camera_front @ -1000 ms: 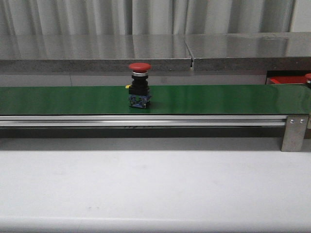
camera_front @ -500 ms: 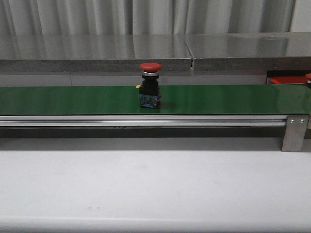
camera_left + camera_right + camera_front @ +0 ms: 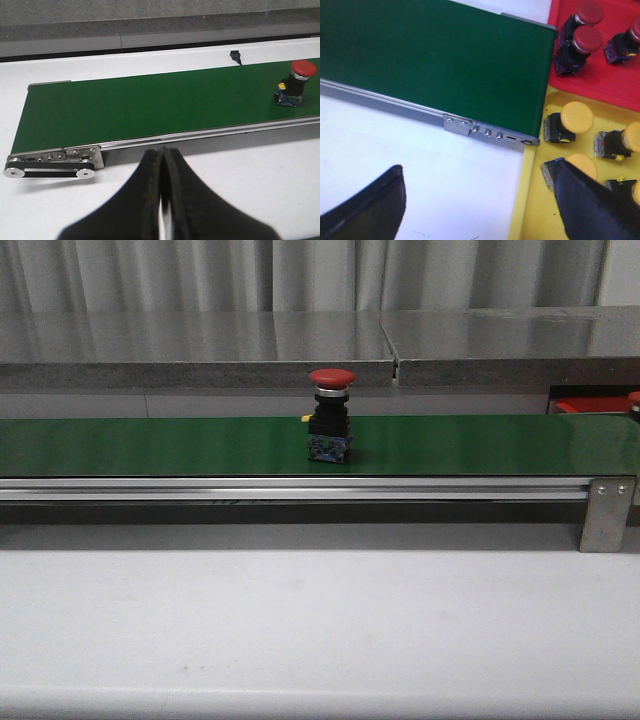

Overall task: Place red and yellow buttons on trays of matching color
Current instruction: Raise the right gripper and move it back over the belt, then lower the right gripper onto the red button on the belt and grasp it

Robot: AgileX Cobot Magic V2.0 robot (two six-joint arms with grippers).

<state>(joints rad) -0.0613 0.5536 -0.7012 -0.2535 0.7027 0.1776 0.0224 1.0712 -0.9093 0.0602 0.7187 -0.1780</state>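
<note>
A red button [image 3: 330,415] with a red cap on a black body stands upright on the green belt [image 3: 150,445], just right of the middle. The left wrist view shows this button [image 3: 296,82] far off along the belt, while my left gripper [image 3: 162,152] is shut and empty over the white table in front of it. My right gripper [image 3: 479,166] is open and empty over the white table at the belt's end. Beside it lie a yellow tray [image 3: 530,210] holding several yellow buttons [image 3: 571,121] and a red tray [image 3: 610,86] holding red buttons [image 3: 581,36].
The belt's metal rail [image 3: 300,488] and end bracket [image 3: 603,512] run across the front of the belt. A grey ledge [image 3: 200,365] stands behind it. The red tray's edge [image 3: 590,405] shows at the far right. White table [image 3: 320,620] lies in the foreground.
The red button has travelled to the right along the belt, still upright. Neither gripper appears in the earlier frames.
</note>
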